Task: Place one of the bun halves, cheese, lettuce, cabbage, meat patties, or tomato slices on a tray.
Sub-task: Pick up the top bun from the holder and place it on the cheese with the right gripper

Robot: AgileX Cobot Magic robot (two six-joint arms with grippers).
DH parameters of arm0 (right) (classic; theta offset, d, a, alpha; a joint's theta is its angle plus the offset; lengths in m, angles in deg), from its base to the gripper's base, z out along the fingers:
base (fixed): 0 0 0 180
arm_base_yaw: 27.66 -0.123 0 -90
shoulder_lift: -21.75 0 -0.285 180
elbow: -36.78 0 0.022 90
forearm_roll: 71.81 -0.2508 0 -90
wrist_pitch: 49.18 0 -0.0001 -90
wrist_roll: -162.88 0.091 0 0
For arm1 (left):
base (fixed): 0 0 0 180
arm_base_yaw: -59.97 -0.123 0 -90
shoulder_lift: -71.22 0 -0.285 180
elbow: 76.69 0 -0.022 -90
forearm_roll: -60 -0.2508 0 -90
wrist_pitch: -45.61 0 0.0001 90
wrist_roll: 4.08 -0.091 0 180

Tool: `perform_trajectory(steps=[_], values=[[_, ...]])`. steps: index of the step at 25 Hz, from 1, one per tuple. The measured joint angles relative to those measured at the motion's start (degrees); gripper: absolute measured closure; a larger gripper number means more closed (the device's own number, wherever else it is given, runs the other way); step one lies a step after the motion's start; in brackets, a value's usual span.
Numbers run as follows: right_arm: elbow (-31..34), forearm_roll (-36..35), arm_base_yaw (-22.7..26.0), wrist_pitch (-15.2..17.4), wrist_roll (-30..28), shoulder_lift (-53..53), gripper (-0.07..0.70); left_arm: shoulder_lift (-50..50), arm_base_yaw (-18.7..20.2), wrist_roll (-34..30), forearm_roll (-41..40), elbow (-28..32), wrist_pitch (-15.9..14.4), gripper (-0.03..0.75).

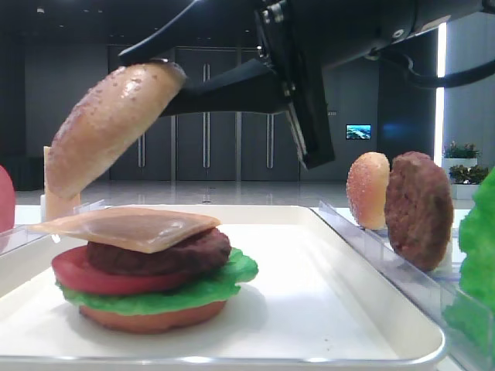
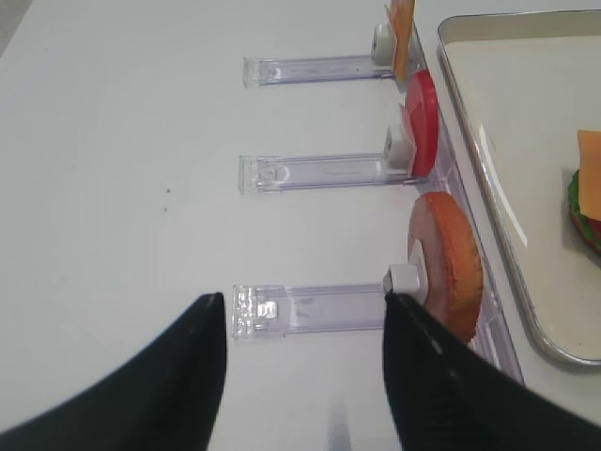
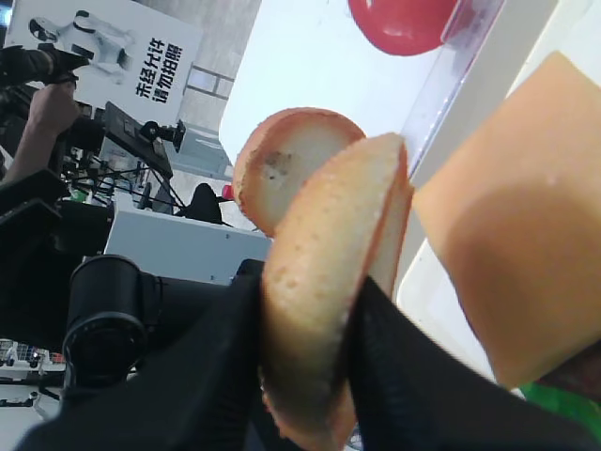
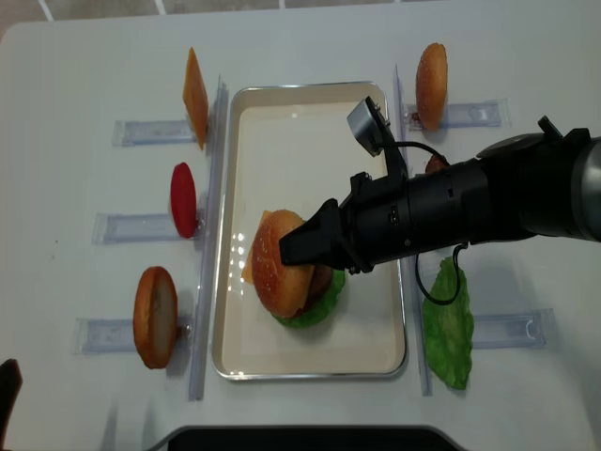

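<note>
My right gripper (image 4: pixel 293 246) has its jaws squeezed tight on the bun top (image 1: pixel 108 124), tilted above the burger stack (image 1: pixel 151 270) on the tray (image 1: pixel 340 309). Only 1 step is left, I think: lower it onto the cheese (image 1: pixel 128 226). My left jaws are open.

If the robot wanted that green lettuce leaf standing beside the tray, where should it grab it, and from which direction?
Probably from straight above, pinching one ruffled long edge of the lettuce leaf. It stands on edge in a holder just right of the tray, thin and long, so only its wavy rim gives fingers something to close on. The top edge, above the tray's rim, leaves more room to come down.
</note>
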Motion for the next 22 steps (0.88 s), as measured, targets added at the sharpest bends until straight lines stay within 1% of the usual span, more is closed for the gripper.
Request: perform_trajectory(steps=[4, 9, 17, 20, 22], values=[[0.00, 0.00, 0.00, 0.16, -0.23, 0.00, 0.419, 0.00, 0.00, 0.00, 0.00, 0.00, 0.00, 0.307], [0.00, 0.00, 0.00, 1.95, -0.30, 0.00, 0.419, 0.00, 0.00, 0.00, 0.00, 0.00, 0.00, 0.307], [0.00, 0.00, 0.00, 6.54, -0.19, -0.04, 0.419, 0.00, 0.00, -0.04, 0.00, 0.00, 0.00, 0.307], [0.00, 0.00, 0.00, 7.53, -0.19, -0.04, 0.419, 0.00, 0.00, -0.04, 0.00, 0.00, 0.00, 0.307], [0.00, 0.00, 0.06, 9.28, -0.24, -0.54, 0.419, 0.00, 0.00, -0.04, 0.00, 0.00, 0.00, 0.307]])
